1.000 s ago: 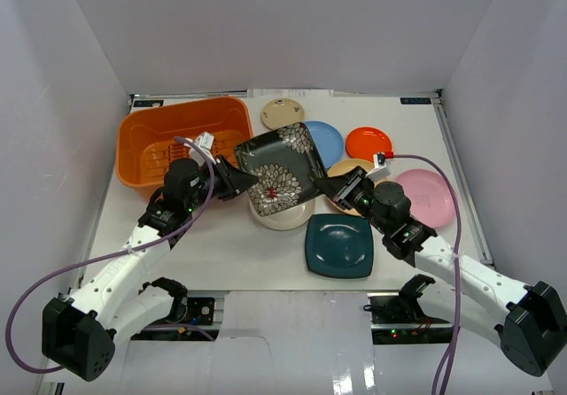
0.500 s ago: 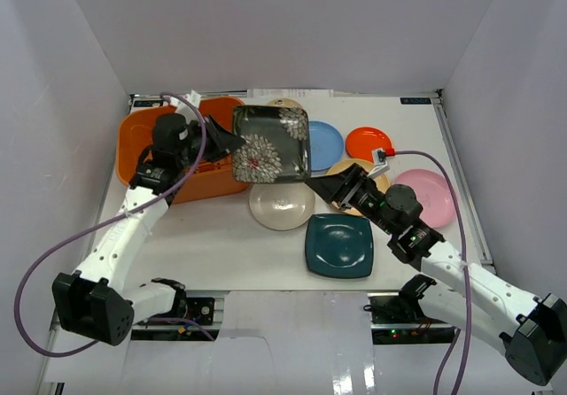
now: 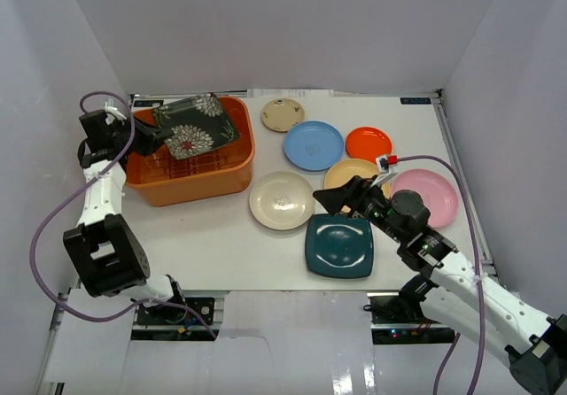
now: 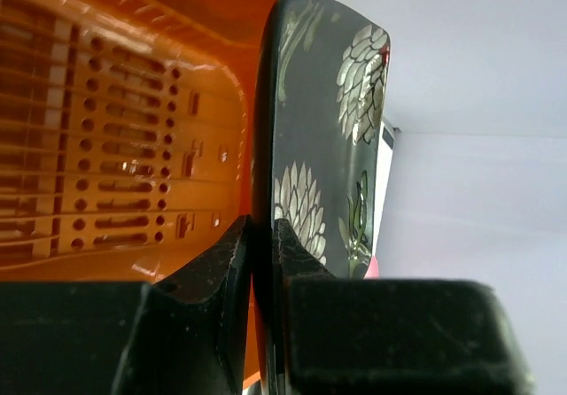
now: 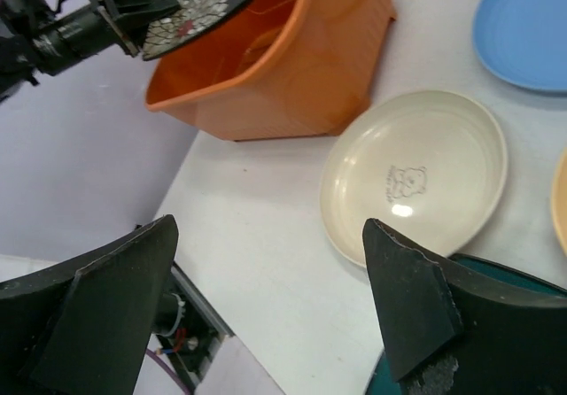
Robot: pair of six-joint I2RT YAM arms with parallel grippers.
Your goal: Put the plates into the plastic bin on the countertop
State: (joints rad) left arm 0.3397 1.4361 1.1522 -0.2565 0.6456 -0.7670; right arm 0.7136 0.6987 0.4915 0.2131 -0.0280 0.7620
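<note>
**While the left gripper clamps the floral plate over the bin, seven plates lie on the counter**

As I read the overhead view, my left gripper point(image 3: 151, 138) is clamped on one edge of the black floral plate point(image 3: 195, 125). The left wrist view confirms it, with both fingers point(image 4: 232, 253) pressed against the plate's rim point(image 4: 328, 129). The plate hangs tilted over the far middle part of the plastic bin point(image 3: 190, 187). From the right wrist view it sits above the orange rim point(image 5: 292, 67); I cannot tell whether it touches the tub.

My right gripper point(image 3: 326, 198) has its fingers spread wide with nothing between them. It hovers over the countertop point(image 3: 213, 244), just beside the cream plate point(image 3: 282, 200) and above the far edge of the dark teal plate point(image 3: 339, 244).

The small tan plate point(image 3: 283, 113), light blue plate point(image 3: 313, 145), orange-red plate point(image 3: 368, 143), peach-yellow plate point(image 3: 350, 174) and pink plate point(image 3: 425, 197) all lie flat to the right of the bin.
</note>
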